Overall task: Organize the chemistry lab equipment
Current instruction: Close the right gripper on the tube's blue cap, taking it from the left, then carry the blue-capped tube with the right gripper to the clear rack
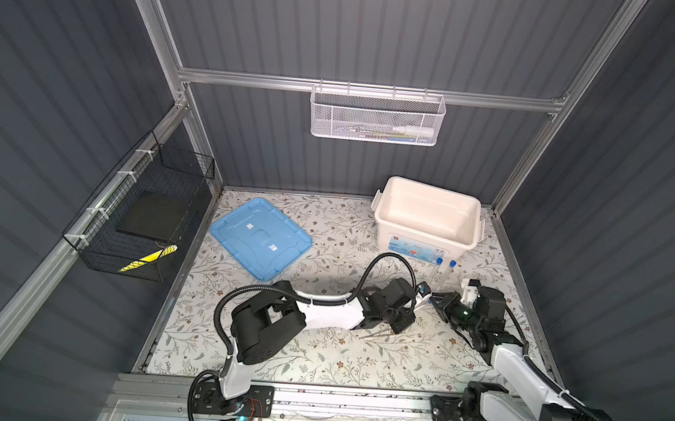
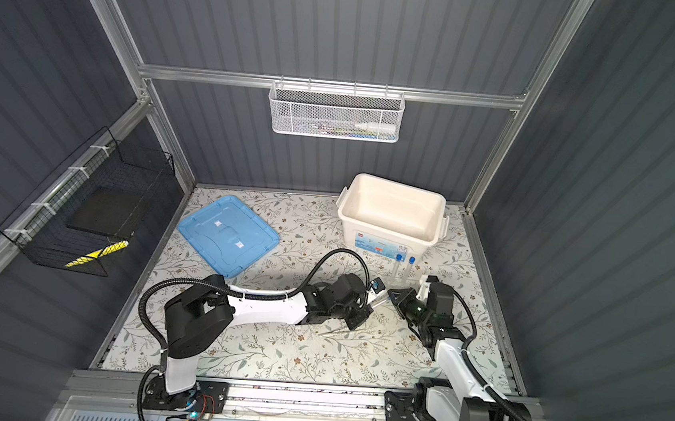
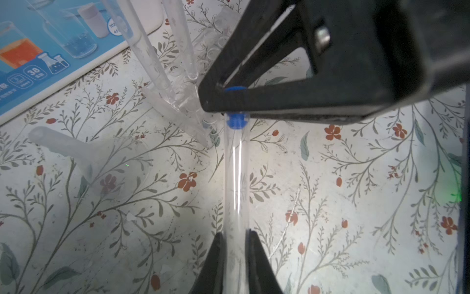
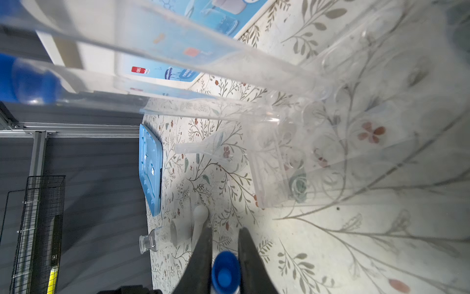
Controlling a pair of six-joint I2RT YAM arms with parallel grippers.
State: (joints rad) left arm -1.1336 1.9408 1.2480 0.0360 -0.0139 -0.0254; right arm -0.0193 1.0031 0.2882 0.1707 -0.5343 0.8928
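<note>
- Floral-print desk point(image 1: 356, 359), dark grey corrugated walls point(image 1: 384, 36) around.
- Left gripper point(image 3: 235, 236): jaws grasp slim clear blue-capped test tube point(image 3: 235, 178) by its body.
- Right gripper point(image 4: 225, 231): jaws clenched on its blue cap point(image 4: 225, 273).
- Tube hangs between grippers, just beside clear tube rack point(image 3: 183, 101).

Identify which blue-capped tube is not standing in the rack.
The tube gripped by the left hand, its cap in the right hand; the other two stand upright in the rack.

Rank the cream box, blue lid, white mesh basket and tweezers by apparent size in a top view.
1. cream box
2. white mesh basket, hung higher, so nearness may flatter it
3. blue lid
4. tweezers
</note>
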